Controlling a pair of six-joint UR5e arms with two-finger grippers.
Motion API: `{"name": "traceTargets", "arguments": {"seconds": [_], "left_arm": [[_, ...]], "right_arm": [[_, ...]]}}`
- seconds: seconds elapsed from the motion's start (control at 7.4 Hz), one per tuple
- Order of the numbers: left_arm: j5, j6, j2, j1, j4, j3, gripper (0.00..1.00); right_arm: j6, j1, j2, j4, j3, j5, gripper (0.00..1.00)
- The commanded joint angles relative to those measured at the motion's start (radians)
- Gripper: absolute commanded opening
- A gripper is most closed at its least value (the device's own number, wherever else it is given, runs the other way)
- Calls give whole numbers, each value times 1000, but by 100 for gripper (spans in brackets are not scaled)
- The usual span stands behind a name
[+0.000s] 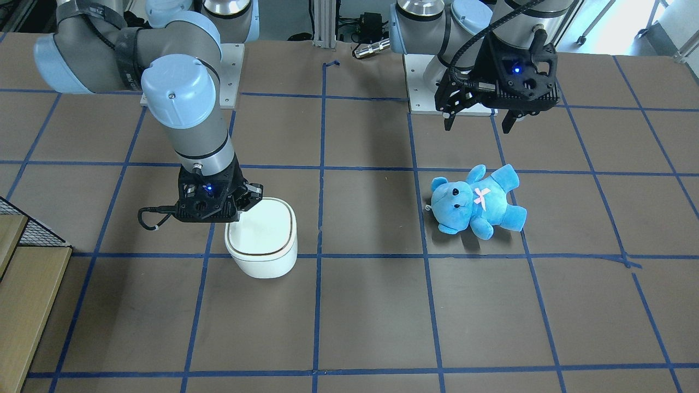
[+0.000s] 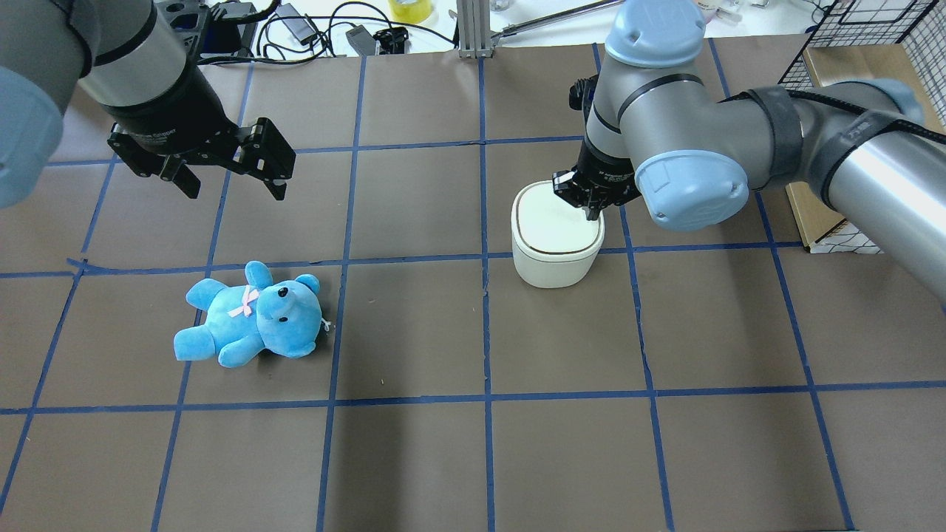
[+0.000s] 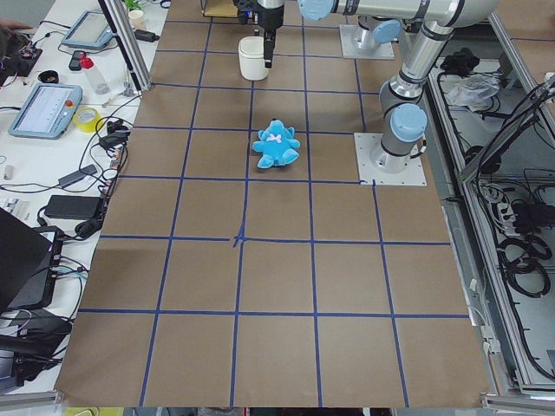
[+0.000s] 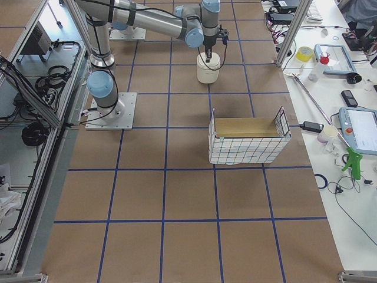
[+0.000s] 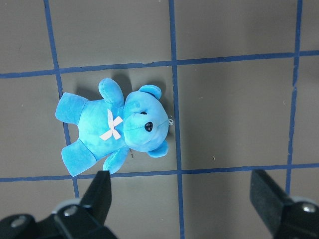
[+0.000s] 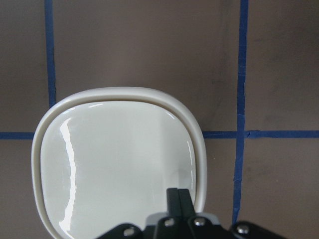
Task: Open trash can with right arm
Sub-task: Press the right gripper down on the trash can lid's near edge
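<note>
The white trash can (image 2: 554,244) stands on the table with its flat lid (image 6: 119,164) up. It also shows in the front view (image 1: 265,256) and far off in the side views (image 3: 251,59) (image 4: 207,69). My right gripper (image 2: 591,213) is shut and empty, fingertips (image 6: 178,195) pressed together and pointing down at the lid near its right edge. In the front view the gripper (image 1: 235,210) covers that corner of the can. My left gripper (image 2: 236,188) is open and empty, hanging above the blue teddy bear (image 2: 251,318), and its wrist view shows both fingers (image 5: 99,191) wide apart.
The blue teddy bear (image 1: 475,202) lies on its back on the robot's left half of the table. A wire basket with a cardboard liner (image 4: 247,138) stands beyond the right arm, at the table's right end (image 2: 850,74). Blue tape lines grid the brown table.
</note>
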Motion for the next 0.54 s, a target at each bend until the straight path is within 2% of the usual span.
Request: {"name": "traceTargets", "arguments": {"seconds": [0.0,0.41], "left_arm": [[0,0,-1,0,0,0,100],[0,0,-1,0,0,0,100]], "right_arm": [[0,0,15,-11,1,-6,0],[-2,0,37,-11,1,2,0]]}}
